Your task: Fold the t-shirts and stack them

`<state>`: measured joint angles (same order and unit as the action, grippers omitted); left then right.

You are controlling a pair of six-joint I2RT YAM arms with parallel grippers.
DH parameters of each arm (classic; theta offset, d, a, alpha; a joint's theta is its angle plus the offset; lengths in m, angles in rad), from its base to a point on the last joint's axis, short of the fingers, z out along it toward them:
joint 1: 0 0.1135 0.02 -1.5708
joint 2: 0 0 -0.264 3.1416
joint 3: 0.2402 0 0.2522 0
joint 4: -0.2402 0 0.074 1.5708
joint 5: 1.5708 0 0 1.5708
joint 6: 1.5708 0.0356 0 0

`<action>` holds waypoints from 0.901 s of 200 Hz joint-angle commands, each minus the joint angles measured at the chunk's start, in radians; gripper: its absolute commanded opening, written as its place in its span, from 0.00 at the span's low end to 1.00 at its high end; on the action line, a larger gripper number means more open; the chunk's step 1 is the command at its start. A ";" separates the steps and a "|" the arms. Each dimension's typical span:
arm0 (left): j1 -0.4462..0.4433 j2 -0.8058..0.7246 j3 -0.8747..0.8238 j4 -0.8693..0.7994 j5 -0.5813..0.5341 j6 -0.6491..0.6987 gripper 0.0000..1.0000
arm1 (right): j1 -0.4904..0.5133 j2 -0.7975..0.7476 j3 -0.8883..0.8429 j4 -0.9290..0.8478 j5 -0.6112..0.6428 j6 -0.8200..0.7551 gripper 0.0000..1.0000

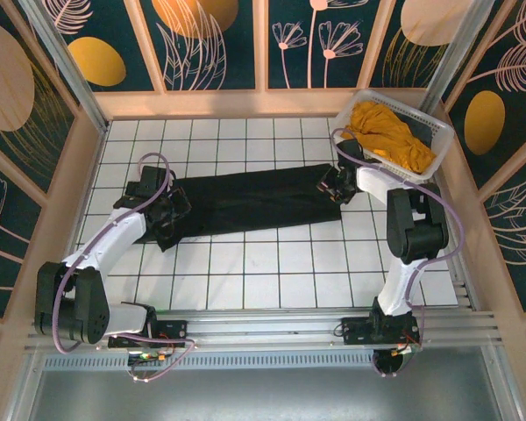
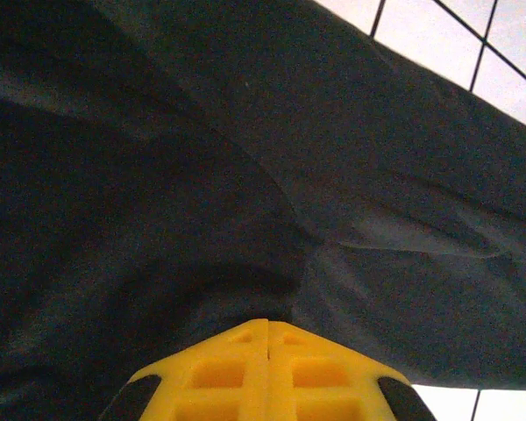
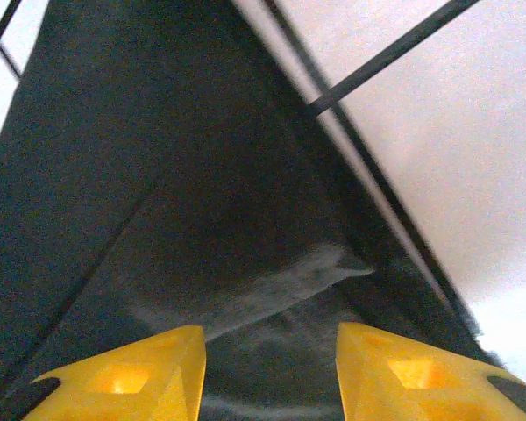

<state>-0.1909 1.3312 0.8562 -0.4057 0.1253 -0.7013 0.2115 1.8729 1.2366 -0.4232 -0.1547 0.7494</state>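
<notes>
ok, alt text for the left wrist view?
The left fingers, yellow and shut together at the bottom edge, pinch a gathered fold of the black trousers. Creased cloth covers most of the frame, with white gridded table at the top right.
</notes>
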 commanded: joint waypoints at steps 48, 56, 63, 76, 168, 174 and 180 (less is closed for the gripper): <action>-0.002 -0.052 -0.058 -0.030 0.052 0.005 0.09 | -0.034 0.043 0.033 0.009 0.009 0.075 0.37; -0.002 -0.055 -0.060 -0.033 0.054 0.010 0.12 | -0.036 0.053 0.044 0.009 0.009 0.079 0.37; -0.002 -0.054 -0.061 -0.036 0.055 0.016 0.16 | -0.036 0.063 0.052 0.008 0.008 0.081 0.35; -0.002 -0.050 -0.064 -0.044 0.059 0.026 0.27 | -0.037 0.077 0.063 0.006 0.006 0.087 0.32; -0.152 0.128 -0.008 -0.065 -0.065 0.143 0.56 | -0.038 0.085 0.085 0.012 0.018 0.081 0.00; -0.168 0.145 -0.001 -0.064 -0.103 0.150 0.56 | -0.038 0.085 0.087 0.014 0.017 0.080 0.00; -0.180 0.160 0.011 -0.065 -0.144 0.157 0.57 | -0.039 0.086 0.088 0.014 0.014 0.081 0.00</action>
<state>-0.3168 1.4395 0.8196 -0.4374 0.1204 -0.6006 0.1776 1.9472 1.2934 -0.4141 -0.1497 0.8291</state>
